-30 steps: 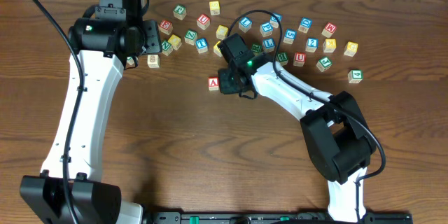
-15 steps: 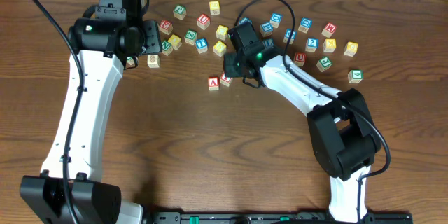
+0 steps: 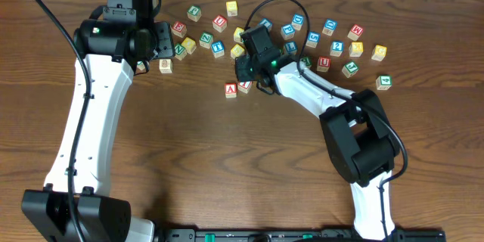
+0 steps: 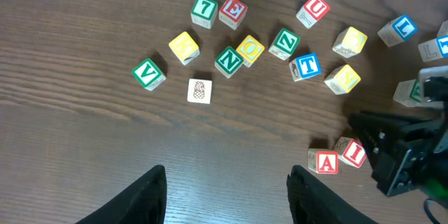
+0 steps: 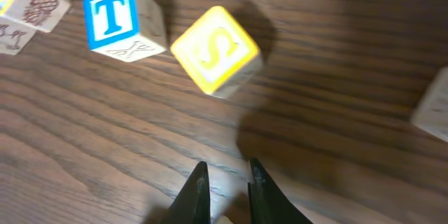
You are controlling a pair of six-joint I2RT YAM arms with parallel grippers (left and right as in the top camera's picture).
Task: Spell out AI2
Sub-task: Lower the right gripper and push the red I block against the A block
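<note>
The red "A" cube (image 3: 231, 89) and the red "I" cube (image 3: 244, 86) stand side by side, touching, on the table; both also show in the left wrist view, the "A" cube (image 4: 327, 162) and the "I" cube (image 4: 353, 153). I cannot pick out the blue "2" cube among the far cubes. My right gripper (image 3: 243, 63) hovers just beyond the "I" cube, nearly shut and empty (image 5: 225, 182), facing a yellow "S" cube (image 5: 215, 50). My left gripper (image 4: 227, 199) is open and empty, high at the left (image 3: 164, 41).
Several lettered cubes lie scattered along the far side, among them a blue "T" cube (image 5: 119, 19), a red "U" cube (image 4: 313, 10) and a green "V" cube (image 4: 148, 73). The right arm (image 4: 406, 157) lies just right of the "A" and "I" cubes.
The right gripper has shifted away from beside the "A" cube and moved toward the far cubes. The "I" cube is left standing next to the "A". The left arm has not moved.
</note>
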